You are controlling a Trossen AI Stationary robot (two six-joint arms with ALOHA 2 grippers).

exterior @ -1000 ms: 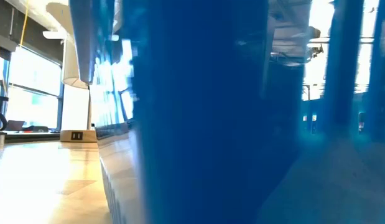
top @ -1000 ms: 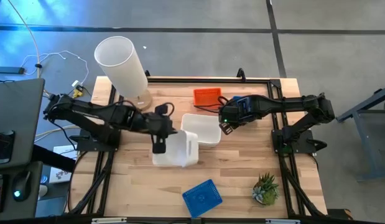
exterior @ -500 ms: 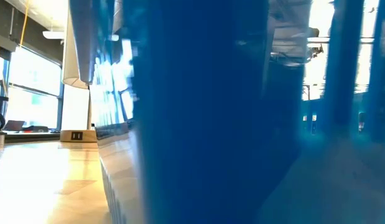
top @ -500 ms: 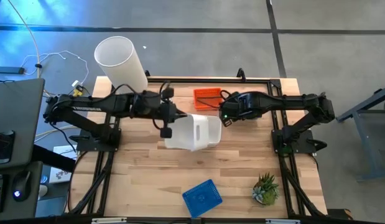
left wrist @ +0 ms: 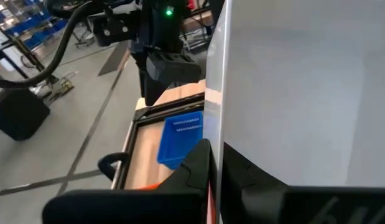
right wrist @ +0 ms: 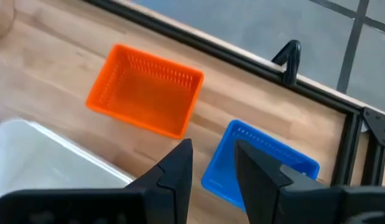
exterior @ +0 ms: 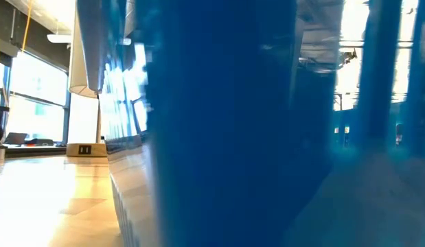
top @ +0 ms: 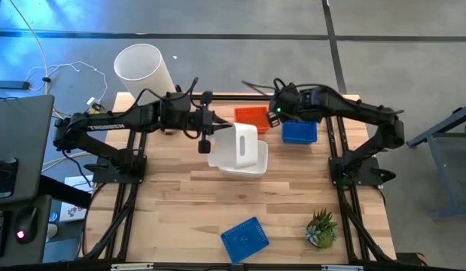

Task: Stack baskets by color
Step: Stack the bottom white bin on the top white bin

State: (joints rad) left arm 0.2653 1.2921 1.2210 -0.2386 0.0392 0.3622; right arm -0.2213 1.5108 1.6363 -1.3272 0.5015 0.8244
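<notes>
1. The left gripper (top: 205, 140) is closed on the wall of a white basket (top: 238, 143), which hangs tilted, partly over the white basket stack (top: 251, 164) at the table's middle. In the left wrist view the held basket's white wall (left wrist: 298, 87) stands right against the dark fingers (left wrist: 198, 163).
2. The right gripper (top: 275, 113) hovers above the table's far edge, between the orange basket (top: 251, 117) and a blue basket (top: 299, 132). Its fingers (right wrist: 180, 163) stand partly apart with nothing between them; in the right wrist view the orange basket (right wrist: 145, 96) and the blue basket (right wrist: 257, 163) lie on the wood below, just beside each other but apart.
3. Another blue basket (top: 245, 239) lies at the near edge and blocks the low view.
4. A second ago the left gripper held the white basket lower, nearer the near-left side of the stack; now it is carried over the stack.
5. The right gripper was then over the table's middle by the stack; it has pulled back to the far edge, and the blue basket beside the orange one is newly visible.
</notes>
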